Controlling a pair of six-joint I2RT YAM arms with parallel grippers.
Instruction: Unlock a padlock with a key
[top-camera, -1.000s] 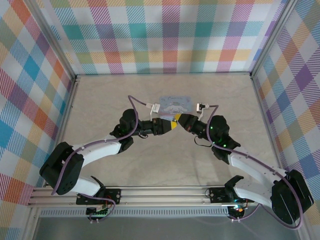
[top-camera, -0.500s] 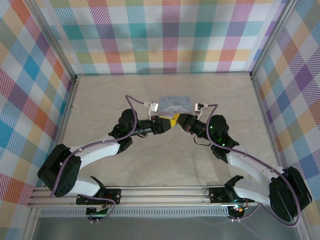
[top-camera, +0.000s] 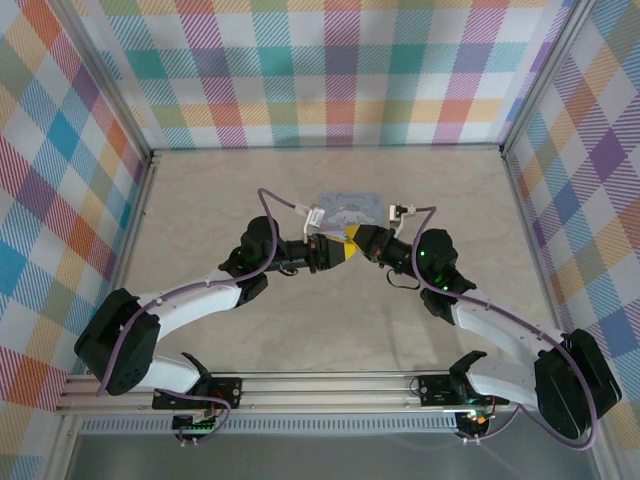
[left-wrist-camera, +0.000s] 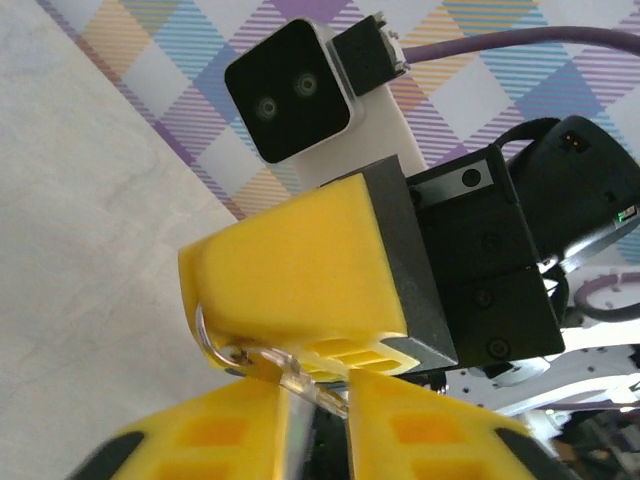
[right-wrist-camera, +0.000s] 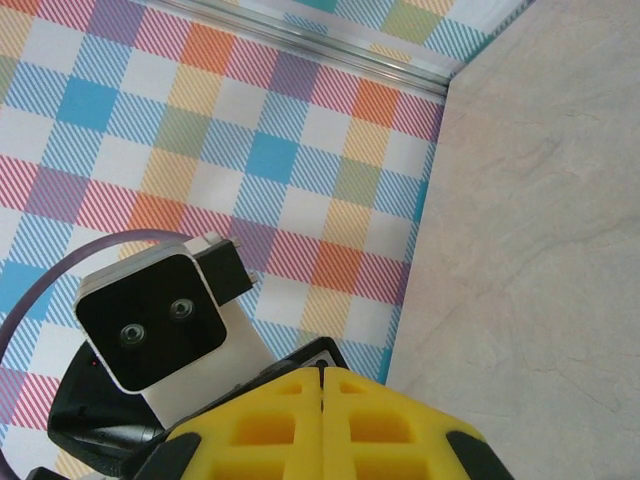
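- Top external: the two arms met over the middle of the bench (top-camera: 230, 190), just in front of the pale blue tin (top-camera: 350, 205). A second before, the left pincer (top-camera: 337, 254) and the right pincer (top-camera: 358, 238) only met tip to tip. Now the left one was in nearly the same place and its yellow tip still met the right one's. Whatever sat between them was too small to make out from here.
- Left wrist: the left pincer (left-wrist-camera: 316, 395) had just drawn in from a much wider stance to a slim gap. A thin silvery metal piece ran down into that gap, with something dark behind it. I took this for the padlock (left-wrist-camera: 290, 375), its curved shackle end poking out under the tip of the right pincer (left-wrist-camera: 230, 300), whose jaws were pressed flat together. Whether any part of that sliver was the key I could not tell.
- Right wrist: the right pincer (right-wrist-camera: 322, 400) showed only a hairline seam between its yellow pads, fully closed as it had been throughout. Nothing held there could be seen from this angle.
- Meaning for the task: both pincers now appeared to clamp the same small lock, raised off the bench, the right by the shackle and the left lower down. This looked like a steadying or hand-over grip. The unlocking itself did not look begun.
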